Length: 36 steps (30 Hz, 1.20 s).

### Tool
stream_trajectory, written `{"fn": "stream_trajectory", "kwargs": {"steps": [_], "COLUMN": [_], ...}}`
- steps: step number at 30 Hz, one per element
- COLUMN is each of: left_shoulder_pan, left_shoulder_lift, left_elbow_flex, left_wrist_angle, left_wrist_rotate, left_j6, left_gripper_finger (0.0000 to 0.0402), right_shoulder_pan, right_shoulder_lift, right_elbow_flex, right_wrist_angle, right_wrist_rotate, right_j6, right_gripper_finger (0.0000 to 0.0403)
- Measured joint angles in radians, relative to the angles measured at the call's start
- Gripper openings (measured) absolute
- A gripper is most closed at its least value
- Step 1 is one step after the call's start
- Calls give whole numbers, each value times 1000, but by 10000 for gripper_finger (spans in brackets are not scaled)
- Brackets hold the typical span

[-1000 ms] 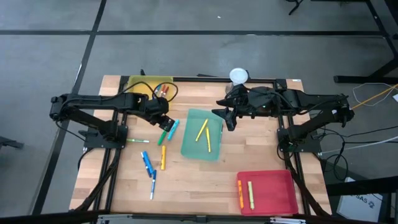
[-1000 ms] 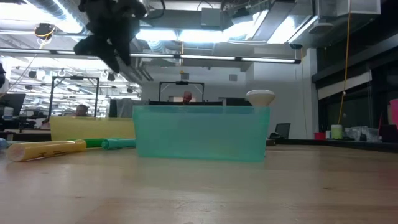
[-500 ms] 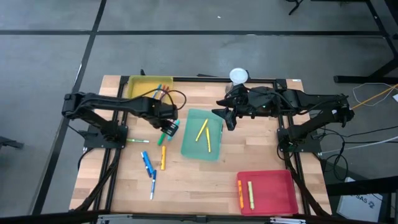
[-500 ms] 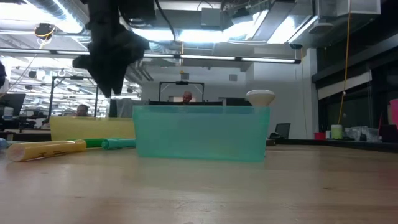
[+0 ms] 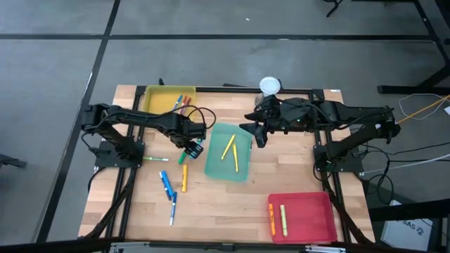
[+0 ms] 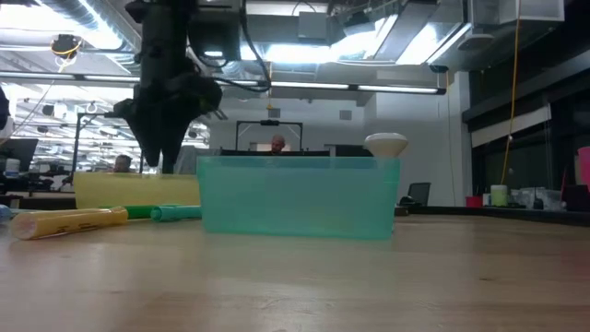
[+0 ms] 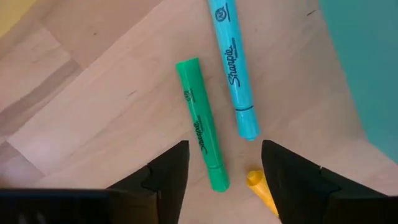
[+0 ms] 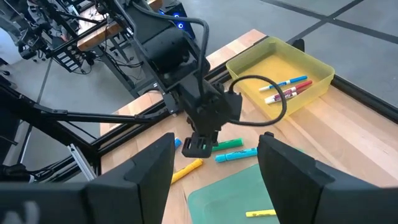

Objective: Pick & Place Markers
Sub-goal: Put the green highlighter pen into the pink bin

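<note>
My left gripper (image 7: 225,149) is open and points straight down, hovering just above a green marker (image 7: 202,140) and a teal marker (image 7: 233,68) that lie side by side on the wood, left of the green tray (image 5: 242,169). The green marker's near end lies below the gap between the fingers. An orange-yellow marker tip (image 7: 258,186) shows beside it. In the high view the left gripper (image 5: 191,149) covers part of these markers. My right gripper (image 5: 259,137) waits open, raised over the green tray's far edge.
The green tray holds two yellow markers (image 5: 230,151). A yellow tray (image 5: 158,97) at the far left holds several markers. A red tray (image 5: 309,218) at the near right holds two. Blue (image 5: 166,184), orange (image 5: 185,177) and thin green (image 5: 156,159) markers lie loose at the left.
My left gripper has come down toward the green and teal markers, shifting a little toward the green tray and the table's near edge, and now points more steeply down. The markers have stayed where they were.
</note>
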Motion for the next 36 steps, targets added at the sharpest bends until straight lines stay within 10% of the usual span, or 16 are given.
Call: {"fn": "stream_trajectory", "kwargs": {"steps": [36], "left_shoulder_pan": [121], "left_shoulder_lift": [204], "left_elbow_flex": [0], "left_wrist_angle": [55], "left_wrist_rotate": [8], "left_j6": [29], "left_gripper_finger": [204], "right_shoulder_pan": [0], "right_shoulder_lift": [0], "right_elbow_flex": [0], "right_wrist_angle": [0], "right_wrist_rotate": [-27], "right_j6": [-8], "right_gripper_finger": [223]}}
